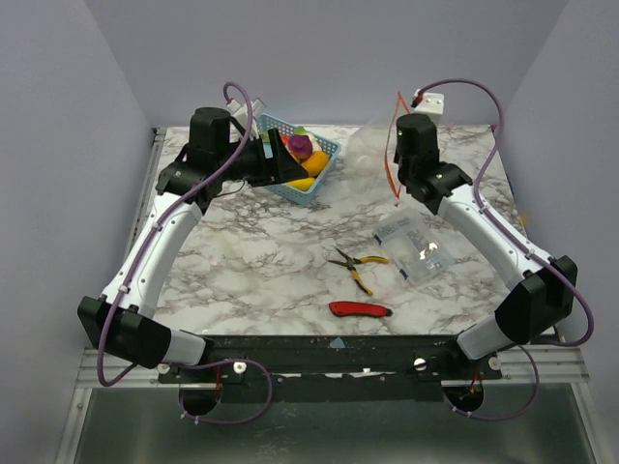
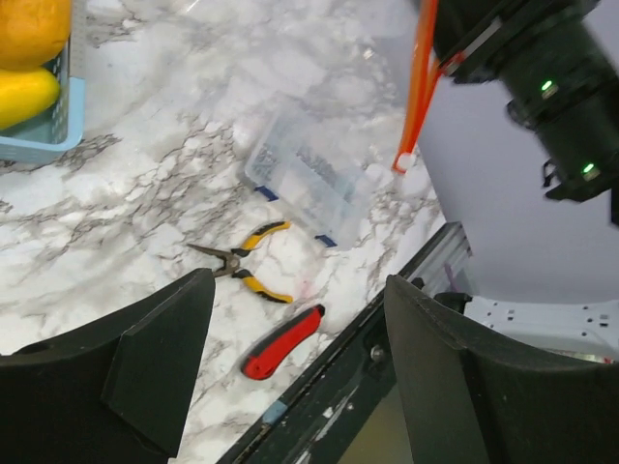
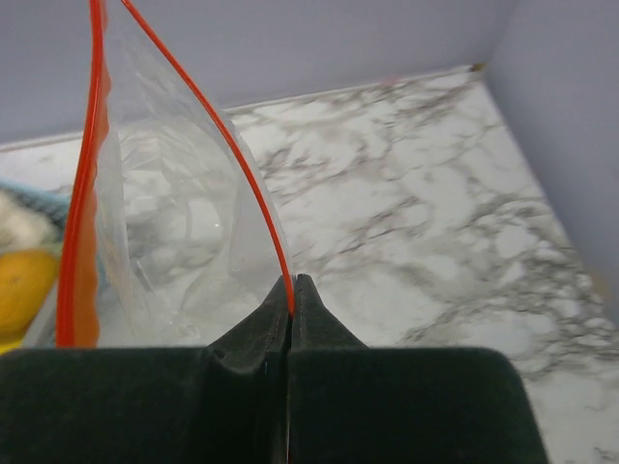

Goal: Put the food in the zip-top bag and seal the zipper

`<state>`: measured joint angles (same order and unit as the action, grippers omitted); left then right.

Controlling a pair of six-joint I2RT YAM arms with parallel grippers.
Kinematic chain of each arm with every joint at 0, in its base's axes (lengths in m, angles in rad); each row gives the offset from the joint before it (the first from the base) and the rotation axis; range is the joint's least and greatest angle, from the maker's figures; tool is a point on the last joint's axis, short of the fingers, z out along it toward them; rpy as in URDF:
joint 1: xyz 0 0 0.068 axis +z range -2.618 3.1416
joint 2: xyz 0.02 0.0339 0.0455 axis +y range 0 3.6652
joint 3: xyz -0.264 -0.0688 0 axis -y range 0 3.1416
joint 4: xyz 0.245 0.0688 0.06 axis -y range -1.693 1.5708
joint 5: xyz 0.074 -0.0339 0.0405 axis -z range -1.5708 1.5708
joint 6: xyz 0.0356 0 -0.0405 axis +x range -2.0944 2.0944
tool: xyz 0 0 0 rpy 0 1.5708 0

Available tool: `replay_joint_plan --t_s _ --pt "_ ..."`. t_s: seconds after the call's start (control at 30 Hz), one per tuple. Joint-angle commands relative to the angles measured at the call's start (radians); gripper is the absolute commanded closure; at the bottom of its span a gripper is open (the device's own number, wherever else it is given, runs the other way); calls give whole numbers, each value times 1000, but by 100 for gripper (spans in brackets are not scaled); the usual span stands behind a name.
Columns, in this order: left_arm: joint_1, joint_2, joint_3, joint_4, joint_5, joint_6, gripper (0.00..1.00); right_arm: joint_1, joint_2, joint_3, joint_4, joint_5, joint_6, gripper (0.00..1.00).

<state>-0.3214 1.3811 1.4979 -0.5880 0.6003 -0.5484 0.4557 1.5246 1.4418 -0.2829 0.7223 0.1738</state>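
My right gripper (image 3: 292, 285) is clenched on the zipper (image 3: 253, 193) of the zip-top bag (image 3: 164, 222), whose mouth gapes up the left of the frame. My left gripper (image 2: 295, 290) stands spread, empty. The food (image 2: 27, 39) lies in the basket (image 2: 48, 145), upper left.

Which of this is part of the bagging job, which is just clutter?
Job: toy food in the blue basket; clear bag; its red zipper, pinched by the right pincer.
Lying about: pliers; red knife; flat clear packet.
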Motion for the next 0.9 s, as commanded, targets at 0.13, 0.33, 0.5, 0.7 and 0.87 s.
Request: replay_joint_plan --t_s 0.13,0.33,0.5,0.7,0.87 --pt "-2 -35 -126 23 -45 107 26 -64 26 53 65 87 -260 99" --pt "-2 -90 -190 33 -62 121 14 -64 219 -2 188 -211 -162 99" --pt "-2 -144 -226 18 -104 148 14 -64 467 173 47 -343 -23 99" --pt "-1 -140 -257 47 -183 129 14 -63 449 153 65 -463 57 99" --pt "7 -78 -216 137 -216 48 14 -62 433 141 54 -515 103 99"
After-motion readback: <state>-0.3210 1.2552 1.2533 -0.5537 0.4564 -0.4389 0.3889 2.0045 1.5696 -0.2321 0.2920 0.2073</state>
